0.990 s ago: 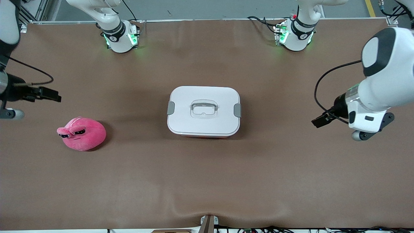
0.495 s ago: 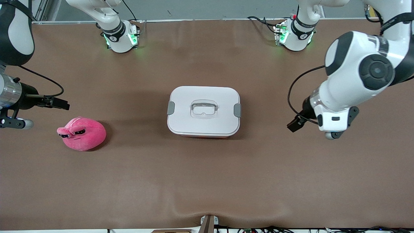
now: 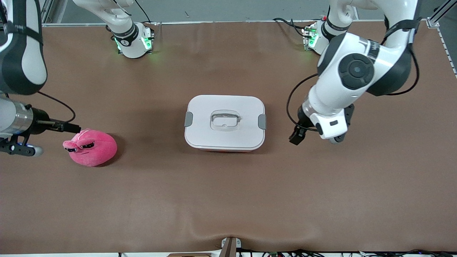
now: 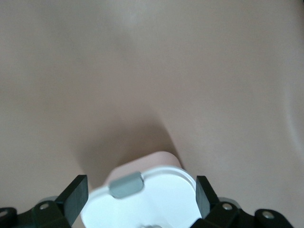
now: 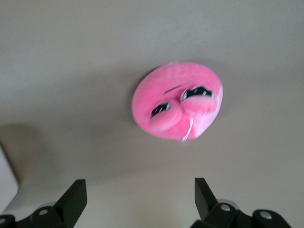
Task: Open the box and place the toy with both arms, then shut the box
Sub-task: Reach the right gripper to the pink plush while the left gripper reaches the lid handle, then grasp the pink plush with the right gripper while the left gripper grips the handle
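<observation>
Still at the approach: your box [image 3: 225, 122] sat shut mid-table, lid clipped, toy [image 3: 91, 143] outside it.

You had the left gripper [image 3: 296, 136] spread wide and empty high above the table, still short of the box's grey clip [image 3: 262, 121]; the right gripper [image 3: 73, 127], also spread and empty, hung high up, still short of the plush toy toward the right arm's end. Next, I judged, you needed the clips released before lifting the lid.

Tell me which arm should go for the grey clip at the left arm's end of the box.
Left. The left gripper, open, is still well above and short of that grey clip of the box. The right gripper, open, is still well above and short of the pink toy.
</observation>
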Motion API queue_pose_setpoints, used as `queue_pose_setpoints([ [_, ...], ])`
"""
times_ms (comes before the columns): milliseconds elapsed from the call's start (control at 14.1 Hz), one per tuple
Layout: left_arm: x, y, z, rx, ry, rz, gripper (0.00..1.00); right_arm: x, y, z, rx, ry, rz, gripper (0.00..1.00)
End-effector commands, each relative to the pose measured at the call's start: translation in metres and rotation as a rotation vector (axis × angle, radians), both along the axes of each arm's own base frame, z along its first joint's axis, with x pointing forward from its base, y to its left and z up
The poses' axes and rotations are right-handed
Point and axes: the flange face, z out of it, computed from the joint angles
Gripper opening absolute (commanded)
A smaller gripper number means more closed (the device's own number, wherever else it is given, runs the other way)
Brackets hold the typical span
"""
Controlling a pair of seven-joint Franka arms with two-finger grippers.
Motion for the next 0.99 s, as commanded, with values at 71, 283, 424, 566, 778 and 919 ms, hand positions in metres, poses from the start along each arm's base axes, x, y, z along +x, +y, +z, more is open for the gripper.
queue_pose_setpoints([
  [71,-0.011,-0.045,-0.002,-0.022,-0.03,0.141,1.0,0.001,-0.02,-0.041,-0.007,-0.041,-0.076,1.0],
  [283,-0.02,-0.068,-0.012,-0.028,-0.026,0.241,1.0,0.001,-0.018,-0.061,-0.024,-0.069,-0.17,1.0],
  [424,-0.03,-0.09,-0.024,-0.011,-0.025,0.271,1.0,-0.007,-0.019,-0.081,-0.026,-0.028,-0.188,1.0],
  [566,-0.036,-0.102,-0.025,-0.015,-0.042,0.341,1.0,-0.016,-0.017,-0.1,-0.027,0.009,-0.188,1.0],
  [778,-0.049,-0.132,-0.038,-0.032,-0.055,0.401,1.0,-0.021,-0.017,-0.128,-0.028,-0.024,-0.201,1.0],
  [919,-0.056,-0.15,-0.05,-0.043,-0.06,0.439,1.0,-0.019,-0.019,-0.143,-0.029,-0.06,-0.205,1.0],
])
